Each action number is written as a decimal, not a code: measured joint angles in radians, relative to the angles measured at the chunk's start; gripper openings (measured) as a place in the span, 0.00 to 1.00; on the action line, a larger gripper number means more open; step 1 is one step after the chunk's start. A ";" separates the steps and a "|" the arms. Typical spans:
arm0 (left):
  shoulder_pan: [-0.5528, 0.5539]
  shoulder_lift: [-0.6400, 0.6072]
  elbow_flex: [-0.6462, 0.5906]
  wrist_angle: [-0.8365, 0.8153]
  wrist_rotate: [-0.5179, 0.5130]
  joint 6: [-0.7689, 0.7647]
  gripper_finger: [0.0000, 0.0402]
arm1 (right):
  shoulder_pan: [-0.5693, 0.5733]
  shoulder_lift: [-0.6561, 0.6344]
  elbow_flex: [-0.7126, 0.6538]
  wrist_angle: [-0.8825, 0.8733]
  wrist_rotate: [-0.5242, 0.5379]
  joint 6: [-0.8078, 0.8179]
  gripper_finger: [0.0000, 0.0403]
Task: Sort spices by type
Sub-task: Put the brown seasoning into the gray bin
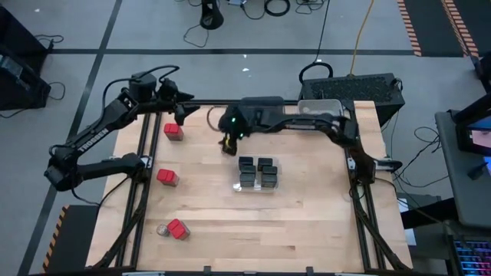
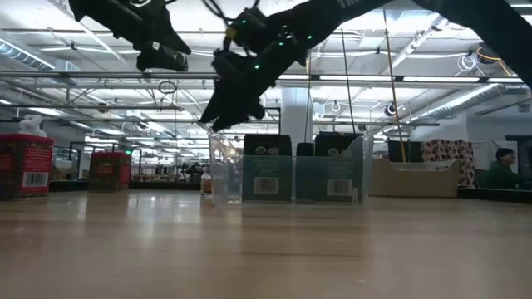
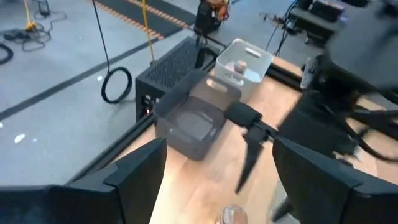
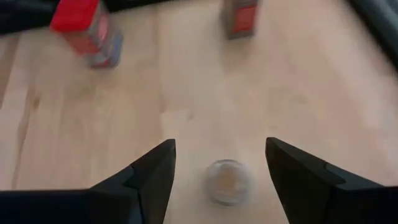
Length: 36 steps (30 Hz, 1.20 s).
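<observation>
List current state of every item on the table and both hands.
Clear plastic bin: holds four black boxy spice containers, upright.
Three red-topped boxy containers: loose on the table, unsorted.
Small round jar: on the table below the right hand, fingers apart.
Left hand: open, empty.

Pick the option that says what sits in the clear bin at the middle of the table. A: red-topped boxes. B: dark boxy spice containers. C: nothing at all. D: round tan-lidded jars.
B: the high view shows four dark boxy spice containers grouped inside the clear bin, and the low view shows their dark tops through its wall, while the red-topped boxes lie out on the table's left side.
</observation>
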<state>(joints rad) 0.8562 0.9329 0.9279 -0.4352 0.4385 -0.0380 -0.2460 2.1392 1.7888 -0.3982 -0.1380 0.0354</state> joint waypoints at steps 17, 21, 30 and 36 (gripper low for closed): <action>-0.009 0.000 -0.004 -0.008 0.036 0.025 0.75 | 0.042 0.137 0.040 -0.053 0.111 0.073 0.58; -0.014 0.000 -0.004 -0.008 0.037 0.025 0.75 | 0.042 0.137 0.040 -0.069 0.163 0.075 0.58; -0.014 0.000 -0.004 -0.008 0.040 0.025 0.75 | 0.041 0.137 0.040 -0.094 0.166 0.072 0.58; -0.014 0.000 -0.004 -0.008 0.043 0.025 0.75 | 0.042 0.146 0.040 -0.091 0.159 0.086 0.58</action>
<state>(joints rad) 0.8419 0.9329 0.9241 -0.4431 0.4811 -0.0134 -0.2037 2.2856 1.8284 -0.4894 0.0208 0.1211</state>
